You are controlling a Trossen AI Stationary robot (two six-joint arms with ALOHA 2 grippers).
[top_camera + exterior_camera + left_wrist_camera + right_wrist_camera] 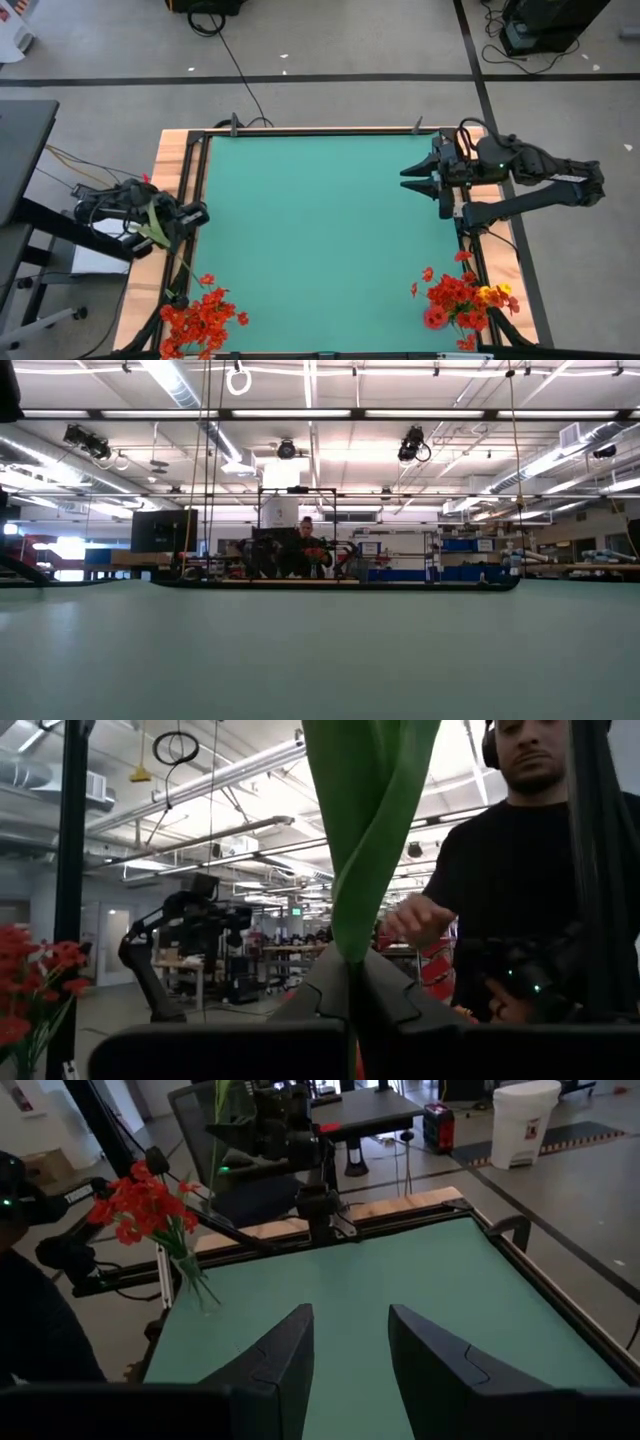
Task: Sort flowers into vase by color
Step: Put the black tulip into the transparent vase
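Observation:
A bunch of red-orange flowers [200, 315] stands at the table's near left corner; in the right wrist view it [140, 1205] sits in a clear vase [187, 1285]. A second bunch [460, 300], red with some yellow heads [492, 294], stands at the near right corner. My left gripper [158, 222] is over the table's left rim, shut on a green-leaved stem [152, 215]; its red bloom shows in the high view. My right gripper [405, 178] is open above the mat's far right part, pointing left and holding nothing. My left gripper [352, 970] pinches the stem's broad green leaves [352, 925] between its two fingers. The leaves rise past the fingertips and out of the wrist picture. In the high view a thin stem [178, 268] trails from the gripper toward the near left bunch; where it ends I cannot tell.
The green mat [320, 230] has a raised dark frame and a wooden border [170, 150]. A person in a black shirt [500, 870] stands close beyond the table's near side. Cables and stands lie on the floor around the table.

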